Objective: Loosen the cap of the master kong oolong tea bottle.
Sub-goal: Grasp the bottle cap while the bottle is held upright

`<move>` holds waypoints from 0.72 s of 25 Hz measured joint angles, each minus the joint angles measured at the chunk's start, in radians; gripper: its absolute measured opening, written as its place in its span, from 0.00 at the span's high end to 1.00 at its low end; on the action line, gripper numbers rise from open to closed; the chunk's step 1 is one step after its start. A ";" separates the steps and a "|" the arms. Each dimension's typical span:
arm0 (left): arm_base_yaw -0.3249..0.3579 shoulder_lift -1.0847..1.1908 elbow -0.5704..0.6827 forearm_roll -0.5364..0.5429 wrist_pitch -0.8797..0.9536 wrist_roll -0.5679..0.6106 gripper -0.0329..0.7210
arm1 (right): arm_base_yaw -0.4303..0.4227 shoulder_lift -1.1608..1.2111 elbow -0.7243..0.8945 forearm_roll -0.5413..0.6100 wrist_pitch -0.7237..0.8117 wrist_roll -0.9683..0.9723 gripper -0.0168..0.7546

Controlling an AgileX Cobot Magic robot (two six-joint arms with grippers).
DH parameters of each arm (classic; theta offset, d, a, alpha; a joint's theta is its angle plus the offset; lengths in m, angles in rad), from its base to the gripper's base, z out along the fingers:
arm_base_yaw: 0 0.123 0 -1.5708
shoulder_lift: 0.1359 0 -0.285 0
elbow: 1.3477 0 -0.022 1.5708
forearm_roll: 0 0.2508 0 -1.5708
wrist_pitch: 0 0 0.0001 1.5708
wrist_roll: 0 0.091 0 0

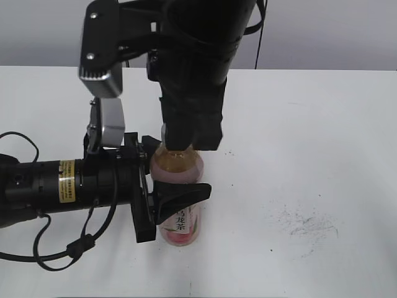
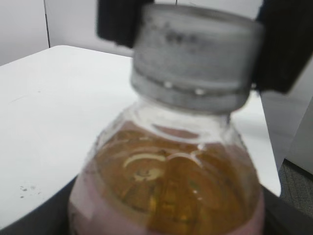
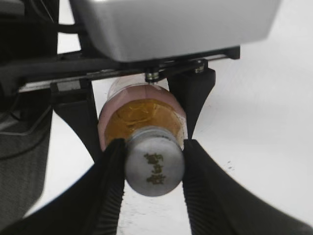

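Exterior view, bottle (image 1: 178, 186) upright, cap (image 3: 154, 167) topmost, right gripper (image 3: 154, 169) clamping cap, left gripper (image 1: 162, 195) clasping bottle.

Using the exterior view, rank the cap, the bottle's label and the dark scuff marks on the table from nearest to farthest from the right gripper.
1. The cap: clamped within the right gripper.
2. The label: low on the bottle, directly beneath.
3. The scuff marks: out on the table, far right.
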 joint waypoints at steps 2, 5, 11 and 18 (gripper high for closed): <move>0.000 0.000 0.000 0.001 0.000 0.001 0.37 | 0.000 -0.001 0.000 0.001 0.001 -0.160 0.63; 0.000 0.000 0.000 0.003 0.000 0.003 0.37 | 0.000 -0.001 0.000 0.003 0.001 -0.426 0.63; 0.000 0.000 0.000 0.003 0.000 0.003 0.37 | 0.000 -0.002 -0.001 0.003 0.001 -1.007 0.63; 0.000 0.000 0.000 0.002 0.000 0.003 0.37 | 0.001 -0.003 -0.002 0.005 -0.001 -1.309 0.63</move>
